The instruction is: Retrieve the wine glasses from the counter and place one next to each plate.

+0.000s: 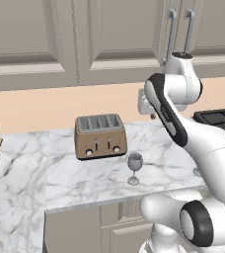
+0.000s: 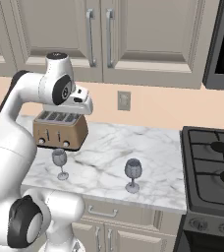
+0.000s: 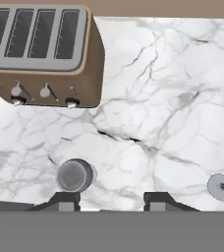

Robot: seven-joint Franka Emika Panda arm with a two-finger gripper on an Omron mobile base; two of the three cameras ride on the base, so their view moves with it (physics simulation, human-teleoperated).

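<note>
You are looking at a kitchen with no readable writing anywhere. The toaster (image 1: 100,136) is showing only plain knobs and levers on its front, carrying no brand or numbers. The wall outlet (image 2: 124,100) is bearing no label, and the stove (image 2: 213,167) knobs are too small for you to make out any markings.

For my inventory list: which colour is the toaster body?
Brown toaster with a grey slotted top, clearest in the hand view.

Two clear grey-tinted stemmed wine glasses stand upright on the white grey-veined marble worktop (image 2: 148,142), well apart: left glass (image 2: 60,163) just before the toaster, right glass (image 2: 132,174) near the front edge.
</note>
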